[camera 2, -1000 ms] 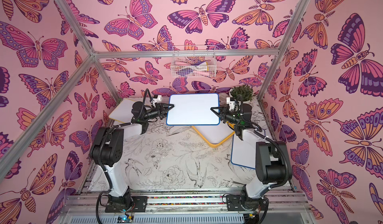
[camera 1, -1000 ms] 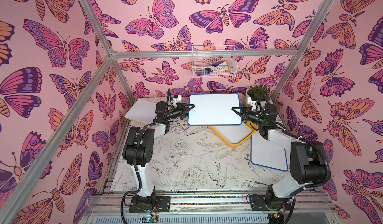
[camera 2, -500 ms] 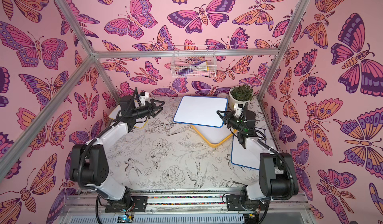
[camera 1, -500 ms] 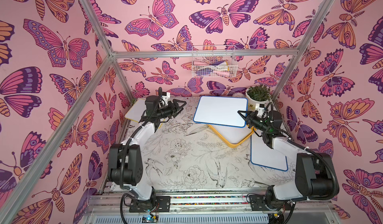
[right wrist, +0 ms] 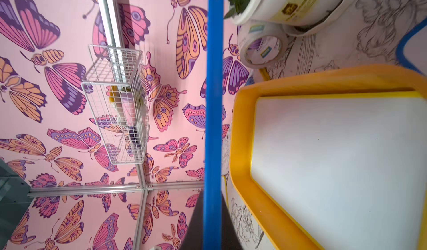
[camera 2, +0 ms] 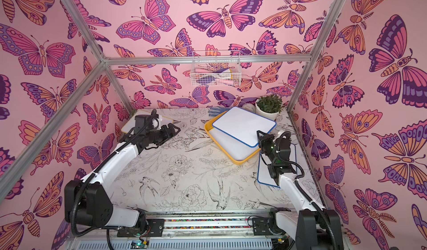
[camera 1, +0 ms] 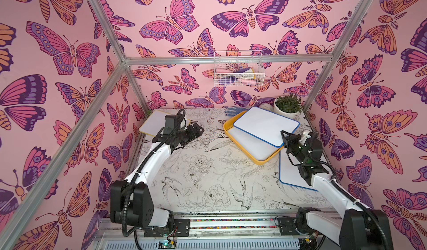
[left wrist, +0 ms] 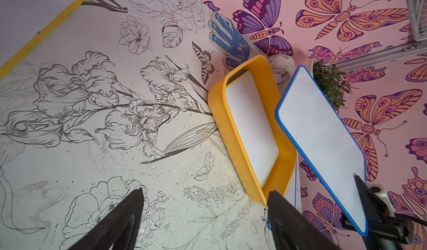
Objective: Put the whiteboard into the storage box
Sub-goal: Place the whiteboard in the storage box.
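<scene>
Right end effector (camera 1: 283,133) (camera 2: 258,133) is clamped on one corner of a blue-framed rectangular whiteboard (camera 1: 265,126) (camera 2: 243,126). In the right wrist view the board's blue edge (right wrist: 212,98) runs straight btwn the two fingers. The board is tilted and lifted over the far-right part of the shallow yellow-orange plastic storage box (camera 1: 261,161) (camera 2: 209,133) w/ rounded corners, so it is above the box, not lying in it. A second white board (camera 1: 251,146) (left wrist: 251,126) lies flat inside the box.

Left end effector (camera 1: 198,127) (left wrist: 205,192) has its jaws spread wide w/ nothing btwn them. It sits above the floral-print worktop (camera 1: 203,179), well apart from the box and near a yellow-framed whiteboard (camera 1: 151,123) at the far-left corner.

Another blue-framed whiteboard (camera 1: 291,172) lies flat on the worktop under the right arm, just beside the box. Behind the box are a green potted plant (camera 1: 287,104), a tape roll (right wrist: 261,45) and a blue-dotted glove (left wrist: 228,38). A white wire basket (camera 1: 238,75) hangs on the back wall.
</scene>
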